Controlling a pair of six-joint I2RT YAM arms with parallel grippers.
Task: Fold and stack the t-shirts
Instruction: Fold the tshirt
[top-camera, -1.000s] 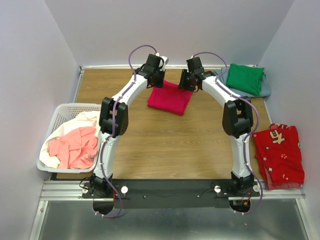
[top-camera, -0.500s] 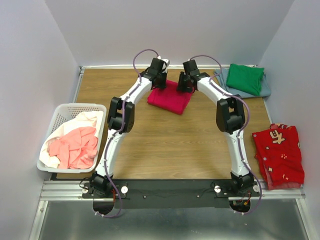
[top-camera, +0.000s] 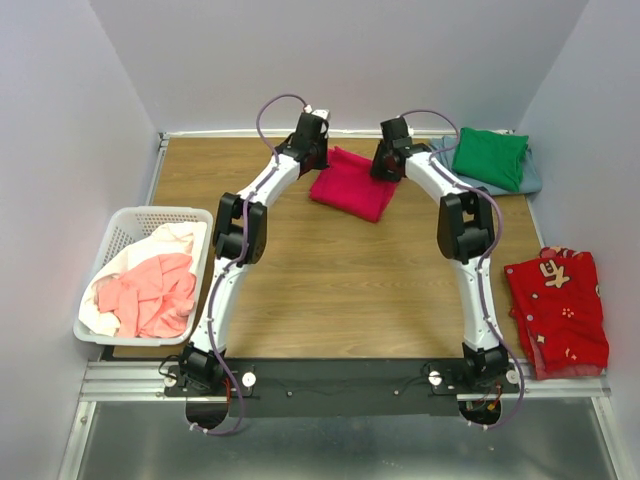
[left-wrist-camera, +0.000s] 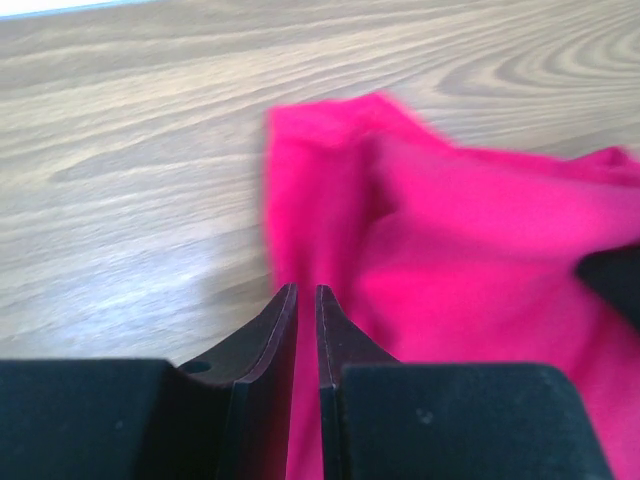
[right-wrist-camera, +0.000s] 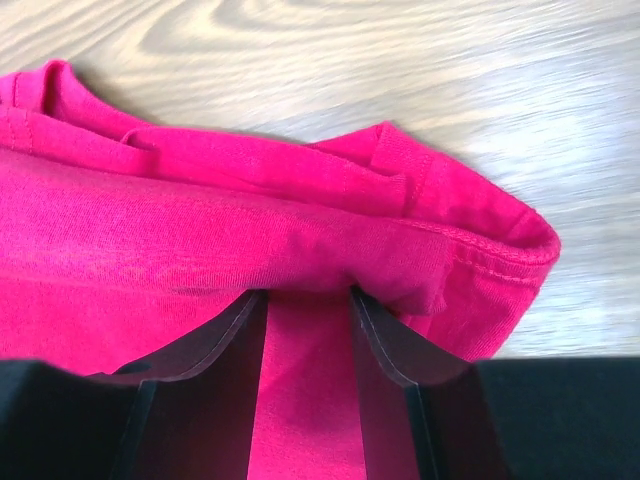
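Note:
The crimson-pink t-shirt lies folded on the far middle of the wooden table. My left gripper is at its far left corner, jaws nearly closed with a thin edge of the cloth between them. My right gripper is at its far right corner, its jaws part open around a thick fold of the shirt. A green t-shirt lies folded on a grey-blue one at the far right.
A white lattice basket at the left edge holds a salmon-pink t-shirt and a white one. A red patterned cloth lies beside the table's right edge. Walls close in on the back and both sides.
My right gripper has moved slightly to the right with its jaws around the crimson-pink t-shirt, and the shirt has slid right, closer to the green and grey-blue stack.

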